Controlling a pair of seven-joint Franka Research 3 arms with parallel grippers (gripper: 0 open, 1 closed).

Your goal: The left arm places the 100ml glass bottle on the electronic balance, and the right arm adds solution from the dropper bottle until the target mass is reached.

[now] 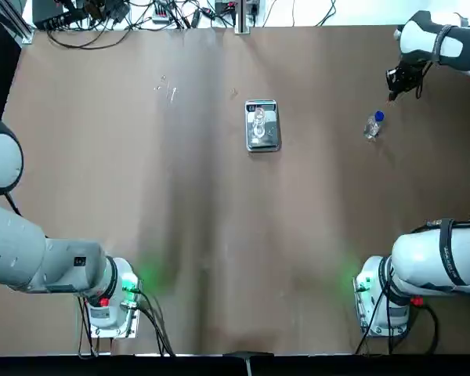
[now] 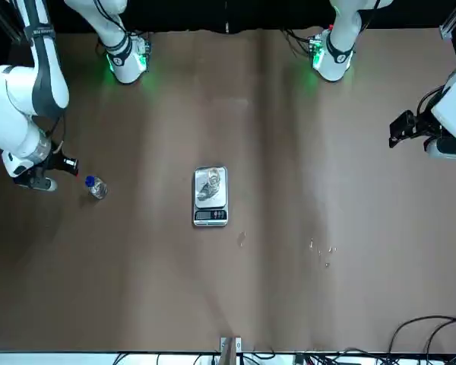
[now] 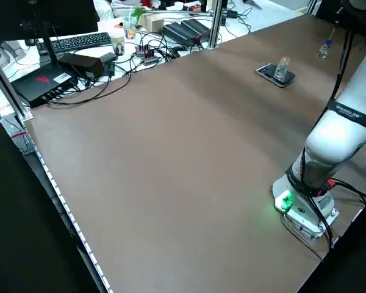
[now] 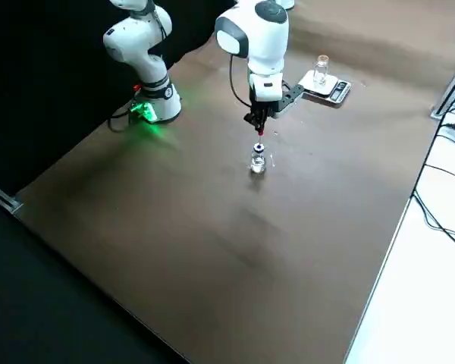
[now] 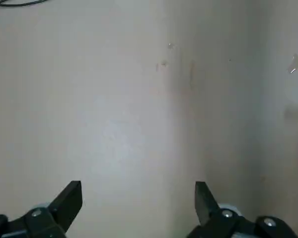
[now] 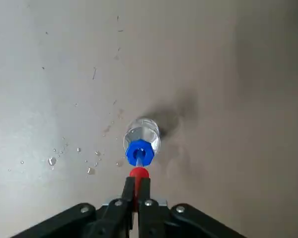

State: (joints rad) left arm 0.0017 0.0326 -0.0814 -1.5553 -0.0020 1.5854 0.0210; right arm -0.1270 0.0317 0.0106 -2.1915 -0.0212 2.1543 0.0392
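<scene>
"Two bottles are out, so why does only one have the scale under it?"

"The 100ml glass bottle [image 3: 282, 69] stands upright on the pan of the electronic balance [image 1: 262, 143] because it's the one to be weighed as it fills. The dropper bottle [image 6: 149, 128] is only the supply, so it sits well apart on the tabletop [image 1: 219, 235], over by the right arm [image 2: 30, 114]."

"And the right tool [image 6: 137, 184]?"

"Over the dropper bottle, clenched on the red bulb [image 6: 139, 172], just above the blue cap [image 6: 133, 150]. Gripping there makes sense: the same pinch can lift the dropper and work the liquid. I can't tell whether it has drawn any."

"The left tool [image 5: 139, 187] is holding nothing?"

"Nothing. It's spread wide, over its own side of the tabletop, away from the scale. With the glass bottle placed, I'd say its share is done, and keeping off leaves the reading undisturbed."

"So what next?"

"Likely fill the dropper, raise it straight up, then carry it over the glass bottle's mouth. A sideways pull could tip the little bottle, and touching the glass would upset the weight. Near the target, I'd want gentle squeezes, watching the display [image 2: 210, 215]."
</scene>
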